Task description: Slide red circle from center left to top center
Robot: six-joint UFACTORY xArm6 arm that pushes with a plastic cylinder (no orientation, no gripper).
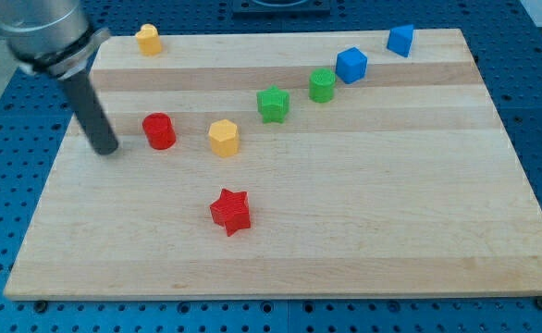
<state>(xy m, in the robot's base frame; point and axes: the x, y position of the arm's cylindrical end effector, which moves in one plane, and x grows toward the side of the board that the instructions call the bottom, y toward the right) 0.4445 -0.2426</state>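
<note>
The red circle point(159, 130) is a short red cylinder standing on the wooden board point(363, 222) at the view's centre left. My tip point(107, 150) rests on the board just to the left of the red circle, with a small gap between them. The dark rod rises from the tip up to the view's top left.
A yellow hexagon block point(223, 137) stands right of the red circle. A red star point(230, 211) lies below it. A green star point(273, 103), a green cylinder point(322, 84) and two blue blocks point(351, 65) point(400, 40) run toward the top right. A yellow block point(148, 39) stands at the top left edge.
</note>
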